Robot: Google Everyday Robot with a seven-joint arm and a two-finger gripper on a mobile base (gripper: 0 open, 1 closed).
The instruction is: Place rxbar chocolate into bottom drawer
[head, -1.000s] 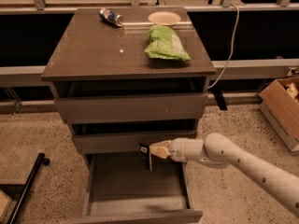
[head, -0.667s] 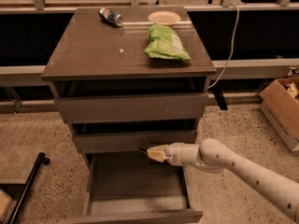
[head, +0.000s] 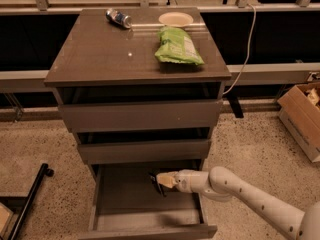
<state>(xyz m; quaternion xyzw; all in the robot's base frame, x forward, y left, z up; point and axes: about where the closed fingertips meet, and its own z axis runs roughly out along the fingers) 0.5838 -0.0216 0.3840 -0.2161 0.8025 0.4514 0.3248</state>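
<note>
The bottom drawer (head: 145,219) stands pulled open, showing its flat grey floor. My gripper (head: 159,182) reaches in from the right on a white arm and hangs well above the drawer floor. It is shut on a small dark flat bar, the rxbar chocolate (head: 156,183), held on edge at the fingertips. The bar is above the drawer floor, not lying on it.
The two upper drawers (head: 140,115) are slightly ajar. On the cabinet top lie a green crinkly bag (head: 177,46), a blue-and-silver can (head: 119,18) and a pale plate (head: 175,19). A cardboard box (head: 302,119) stands on the floor at right, a black stand (head: 30,199) at left.
My gripper has moved down from just under the middle drawer's front into the open bottom drawer, still holding the dark bar.
</note>
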